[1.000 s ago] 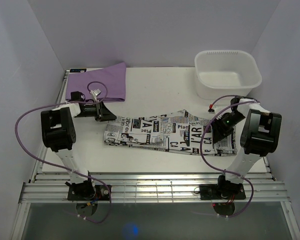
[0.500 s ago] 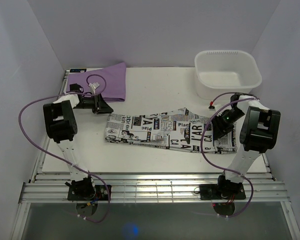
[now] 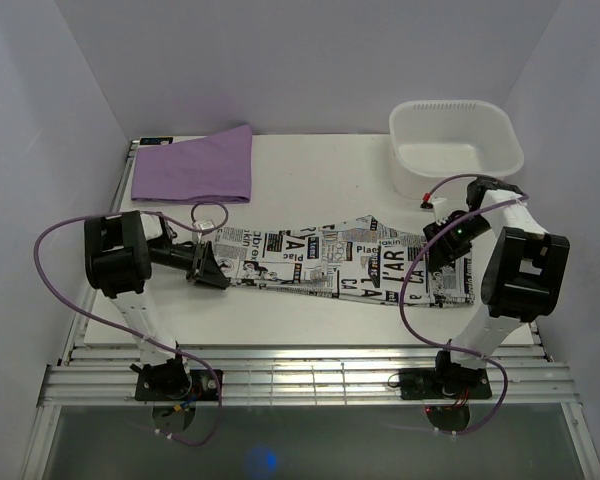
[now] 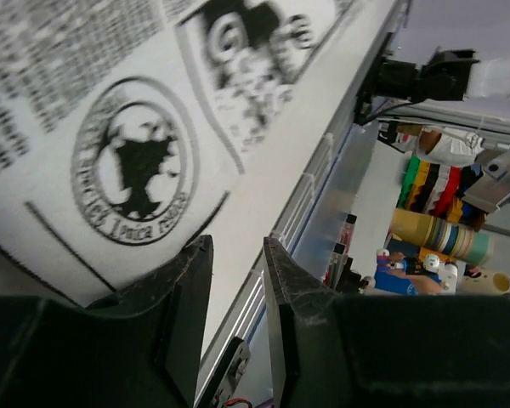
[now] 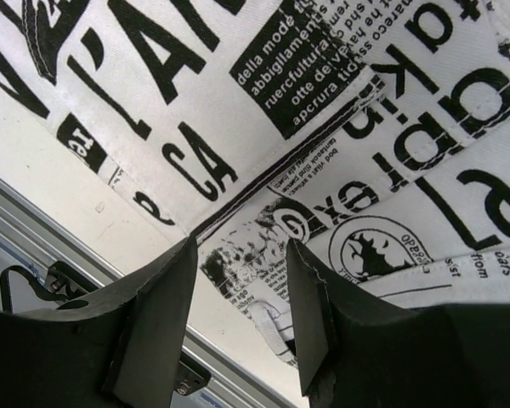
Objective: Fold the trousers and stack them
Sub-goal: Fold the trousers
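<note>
The trousers (image 3: 340,262), white with black newspaper print, lie flat across the middle of the table, long side running left to right. My left gripper (image 3: 208,268) is low at their left end. In the left wrist view the gripper (image 4: 236,255) is open by a narrow gap with bare table between the fingertips, and the trousers' edge (image 4: 127,144) lies against the left finger (image 4: 183,297). My right gripper (image 3: 442,238) hovers over the right end. In the right wrist view the gripper (image 5: 238,255) is open and empty just above the printed fabric (image 5: 323,127).
A folded purple cloth (image 3: 195,168) lies at the back left. A white plastic basin (image 3: 455,145) stands at the back right. The table's front edge and metal rails (image 3: 300,365) run just beyond the trousers. Purple cables loop beside both arms.
My left gripper has moved from beside the purple cloth forward to the left end of the trousers. My right gripper has shifted slightly back over the right end.
</note>
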